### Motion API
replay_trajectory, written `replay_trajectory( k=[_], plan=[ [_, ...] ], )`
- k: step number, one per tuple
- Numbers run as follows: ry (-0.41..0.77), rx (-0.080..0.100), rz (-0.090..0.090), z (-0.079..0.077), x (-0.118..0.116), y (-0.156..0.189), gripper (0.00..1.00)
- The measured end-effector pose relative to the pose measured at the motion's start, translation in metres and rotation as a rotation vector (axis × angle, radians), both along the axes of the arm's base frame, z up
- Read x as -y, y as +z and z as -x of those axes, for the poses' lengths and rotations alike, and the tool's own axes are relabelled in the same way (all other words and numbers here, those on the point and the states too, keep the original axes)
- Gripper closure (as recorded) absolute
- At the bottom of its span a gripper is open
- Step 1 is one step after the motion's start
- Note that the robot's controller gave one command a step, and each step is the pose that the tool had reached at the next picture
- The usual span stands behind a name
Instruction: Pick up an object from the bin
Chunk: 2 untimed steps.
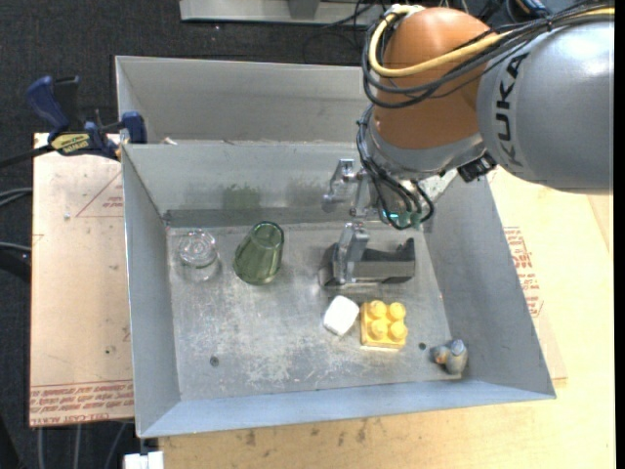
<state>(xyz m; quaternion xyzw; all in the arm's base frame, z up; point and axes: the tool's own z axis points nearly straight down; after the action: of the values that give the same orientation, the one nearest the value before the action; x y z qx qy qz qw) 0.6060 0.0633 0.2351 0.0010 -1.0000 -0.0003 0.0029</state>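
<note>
A grey metal bin (146,291) stands on a board, its scuffed floor carrying a few well-spaced items. The gripper (344,264) is low over the middle of the floor, towards the back wall, hanging from the arm's orange-covered wrist, which enters from the right. Just to its right lies a dark, blocky object (389,262), close against the gripper; actual contact cannot be confirmed. Whether the gripper is spread or clamped cannot be told, and nothing can be confirmed in its grasp.

In front of the gripper and near it sit a white block (341,315) and a yellow studded brick (384,323), side by side and just apart. To the left, a green translucent cup (260,253) lies on its side, with a clear glass (195,252) upright to its left. A small grey-and-orange item (450,356) rests near the front right corner.
</note>
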Motion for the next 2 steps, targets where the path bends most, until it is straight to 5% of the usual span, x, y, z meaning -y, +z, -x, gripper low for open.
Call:
replay_trajectory(
  k=[1, 2],
  plan=[
    [-0.001, 0.007, -0.001, -0.001, 0.000, 0.004, 0.00],
    [0.138, 0.017, -0.002, 0.017, 0.010, -0.016, 0.00]
  ],
)
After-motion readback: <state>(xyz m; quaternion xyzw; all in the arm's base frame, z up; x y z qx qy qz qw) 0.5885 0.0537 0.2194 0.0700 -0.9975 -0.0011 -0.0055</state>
